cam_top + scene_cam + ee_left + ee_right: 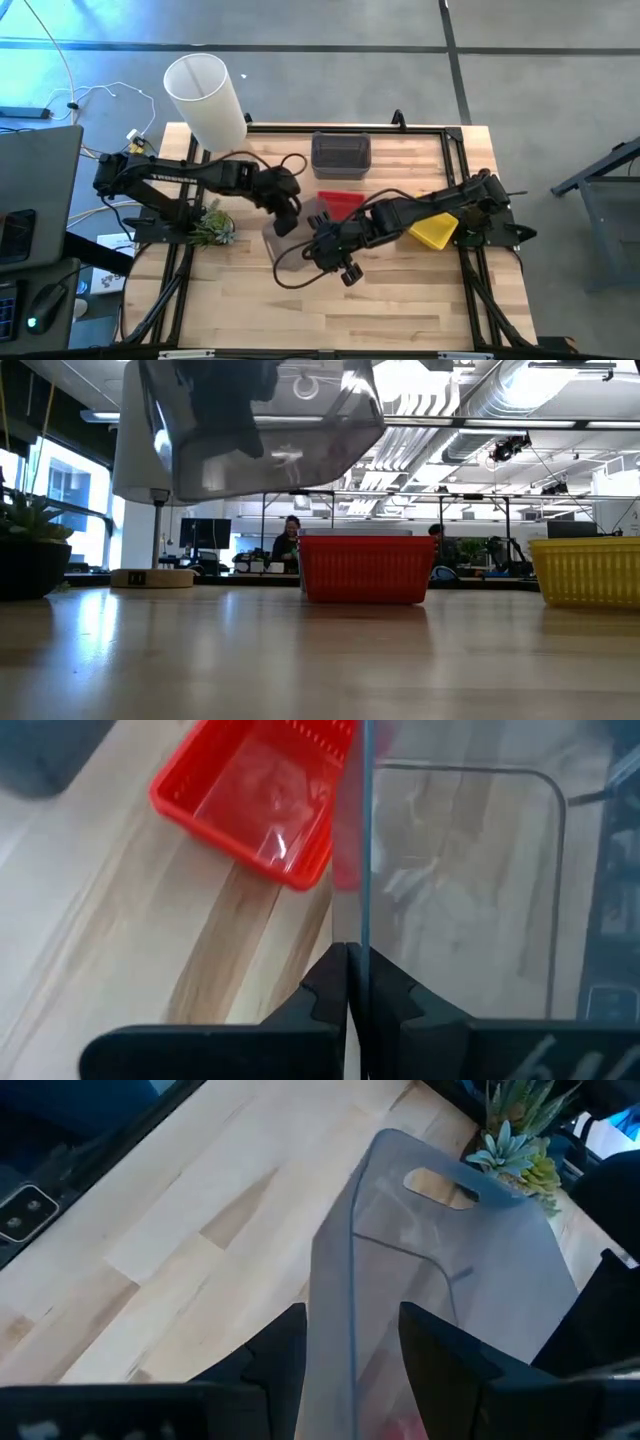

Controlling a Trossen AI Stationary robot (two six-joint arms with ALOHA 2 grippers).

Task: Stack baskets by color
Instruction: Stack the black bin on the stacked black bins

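"TROSSEN" lettering on left arm (160, 180)

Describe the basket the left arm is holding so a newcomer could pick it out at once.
Start at the wooden table and find the red basket near its middle. Just beside it, lifted off the wood, is the clear basket, its wall pinched by the left gripper. Unlike the red, yellow and dark ones, it is see-through.

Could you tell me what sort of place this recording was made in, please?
Probably an open-plan lab or workshop office. The low view shows exposed ceiling ducts, desks with monitors and a seated person behind the wooden table; the high view shows a concrete floor.
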